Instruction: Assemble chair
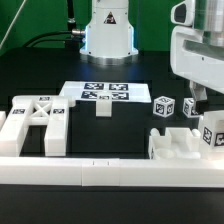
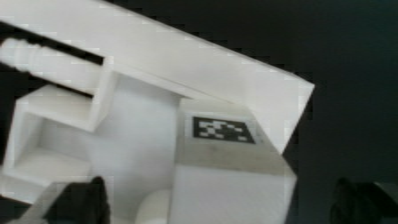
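**Two jaws standing wide, nothing pinched**

Exterior view: hovering with the two-finger gripper (image 1: 204, 104) just above the chunky white plastic chair assembly (image 1: 185, 143) at the exterior view's right, well apart from the white X-braced panel (image 1: 40, 115) lying leftward.

Wrist view: straddling its tagged blocky leg (image 2: 228, 150) across the long axis with spread fingers (image 2: 80, 200), touching neither side. Seeing no containers.

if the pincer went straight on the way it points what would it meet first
Probably the chunky white plastic chair part with a marker tag, right ahead of the pincer; depth unclear.
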{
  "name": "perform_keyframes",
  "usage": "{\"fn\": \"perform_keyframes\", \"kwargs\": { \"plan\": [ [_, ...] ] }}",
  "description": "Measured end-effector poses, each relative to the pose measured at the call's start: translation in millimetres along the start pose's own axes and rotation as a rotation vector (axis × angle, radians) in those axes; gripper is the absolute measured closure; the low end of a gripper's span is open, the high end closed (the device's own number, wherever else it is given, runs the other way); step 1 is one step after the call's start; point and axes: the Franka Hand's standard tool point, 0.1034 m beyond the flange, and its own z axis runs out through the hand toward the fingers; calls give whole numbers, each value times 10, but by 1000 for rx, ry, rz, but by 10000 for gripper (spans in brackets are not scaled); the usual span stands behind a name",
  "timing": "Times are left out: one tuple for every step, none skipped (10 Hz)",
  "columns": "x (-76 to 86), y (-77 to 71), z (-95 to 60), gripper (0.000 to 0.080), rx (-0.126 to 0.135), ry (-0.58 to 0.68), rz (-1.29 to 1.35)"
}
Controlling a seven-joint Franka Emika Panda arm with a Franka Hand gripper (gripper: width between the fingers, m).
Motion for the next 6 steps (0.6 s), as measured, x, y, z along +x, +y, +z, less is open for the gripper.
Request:
{"fn": "perform_keyframes", "kwargs": {
  "plan": [
    [8, 2, -1, 154, 0, 0, -103],
    [32, 6, -9, 151, -1, 0, -227],
    [28, 11, -7, 151, -5, 0, -320],
    [21, 14, -5, 150, -9, 2, -399],
    [24, 16, -2, 150, -13, 7, -506],
    [29, 19, 4, 150, -14, 6, -590]
  ]
}}
